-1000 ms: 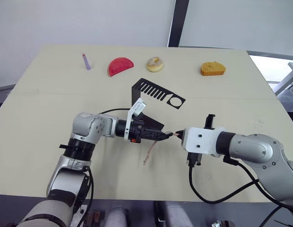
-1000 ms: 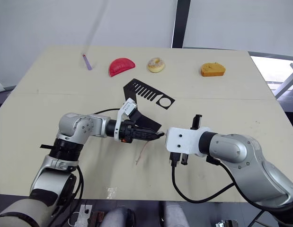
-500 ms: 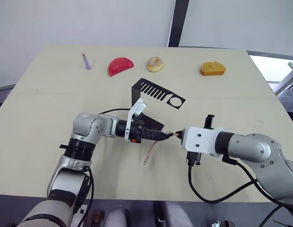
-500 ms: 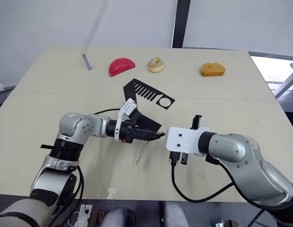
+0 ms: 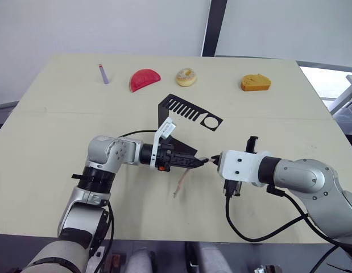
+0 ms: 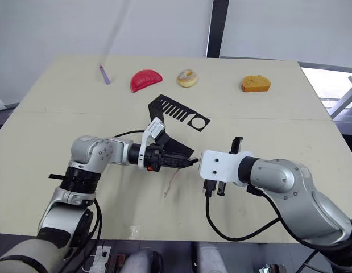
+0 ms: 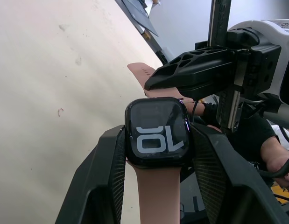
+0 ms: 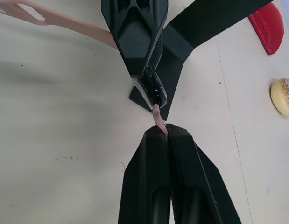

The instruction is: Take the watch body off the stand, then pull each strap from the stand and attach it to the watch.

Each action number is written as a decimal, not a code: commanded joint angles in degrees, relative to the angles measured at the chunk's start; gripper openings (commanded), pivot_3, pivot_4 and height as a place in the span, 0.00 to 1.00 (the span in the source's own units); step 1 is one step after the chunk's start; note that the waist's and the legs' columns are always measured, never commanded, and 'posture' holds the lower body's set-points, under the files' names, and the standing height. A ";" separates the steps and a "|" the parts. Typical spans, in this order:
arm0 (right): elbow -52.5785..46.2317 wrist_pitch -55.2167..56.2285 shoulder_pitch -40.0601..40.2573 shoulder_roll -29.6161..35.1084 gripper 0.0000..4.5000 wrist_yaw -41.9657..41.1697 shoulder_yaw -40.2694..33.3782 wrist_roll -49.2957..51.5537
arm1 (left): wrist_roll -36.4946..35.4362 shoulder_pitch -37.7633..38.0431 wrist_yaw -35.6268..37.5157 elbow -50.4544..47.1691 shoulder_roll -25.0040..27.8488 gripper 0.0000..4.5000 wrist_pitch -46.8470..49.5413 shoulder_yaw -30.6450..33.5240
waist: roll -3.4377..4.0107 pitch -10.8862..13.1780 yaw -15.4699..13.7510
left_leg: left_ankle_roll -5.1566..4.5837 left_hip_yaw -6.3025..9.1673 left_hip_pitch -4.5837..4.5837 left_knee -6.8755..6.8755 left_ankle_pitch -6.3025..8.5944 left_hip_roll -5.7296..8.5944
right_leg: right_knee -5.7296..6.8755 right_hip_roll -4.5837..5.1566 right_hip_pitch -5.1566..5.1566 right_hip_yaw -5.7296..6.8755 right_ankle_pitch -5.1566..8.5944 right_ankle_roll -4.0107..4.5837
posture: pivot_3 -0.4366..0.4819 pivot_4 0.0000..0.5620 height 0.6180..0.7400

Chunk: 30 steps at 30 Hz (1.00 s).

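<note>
1. The left claw (image 7: 156, 154) is squeezed on the watch body (image 7: 157, 132), just in front of the stand (image 5: 184, 111). One strap (image 5: 179, 185) hangs from the watch toward the tabletop (image 5: 50, 142). If that squeeze is loose, the watch could twist or drop.
2. The right claw (image 8: 162, 133) is pinched shut on the other strap (image 8: 158, 117), a short way from the watch. Pushing crooked could bend it and miss the slot.
</note>
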<state>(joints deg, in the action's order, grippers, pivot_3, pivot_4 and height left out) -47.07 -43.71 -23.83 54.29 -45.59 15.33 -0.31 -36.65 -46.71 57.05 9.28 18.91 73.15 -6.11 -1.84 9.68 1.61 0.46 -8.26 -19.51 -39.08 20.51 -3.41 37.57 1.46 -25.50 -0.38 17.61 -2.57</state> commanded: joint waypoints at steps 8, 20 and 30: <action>-1.82 -2.67 -1.86 -0.50 0.00 -0.97 -0.24 0.99 | -3.43 -1.15 0.99 -4.96 -2.00 0.36 -0.27 -0.59 | 0.00 0.00 0.00 | 0.00 0.00 0.00 0.00 0.00 0.00 | 0.00 0.00 0.00 0.00 0.00 0.00 | 0.48 0.27 0.98; -2.24 -6.38 -4.12 -0.21 0.00 -1.19 0.45 1.72 | -3.12 -0.27 -0.80 -6.80 -2.11 0.36 -0.39 -0.76 | 0.00 0.00 0.01 | 0.00 0.00 0.01 0.00 0.00 0.00 | 0.01 0.01 0.00 0.00 0.00 0.00 | 0.48 0.27 0.98; -2.32 -7.57 -4.57 0.09 0.00 -1.11 0.47 1.68 | -2.28 -0.50 -2.94 -6.77 -2.48 0.36 -0.51 -1.00 | 0.00 0.00 0.01 | 0.00 0.00 0.01 0.00 0.00 0.00 | 0.01 0.01 0.00 0.00 0.00 0.00 | 0.48 0.27 0.98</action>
<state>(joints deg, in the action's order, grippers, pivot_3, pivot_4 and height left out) -47.79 -51.53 -27.12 54.31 -46.53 15.67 1.25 -36.64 -46.56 53.44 5.49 18.02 72.78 -6.13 -1.83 9.68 1.63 0.46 -8.26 -19.50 -39.08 20.51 -3.41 37.58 1.46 -25.50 -0.38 17.61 -2.57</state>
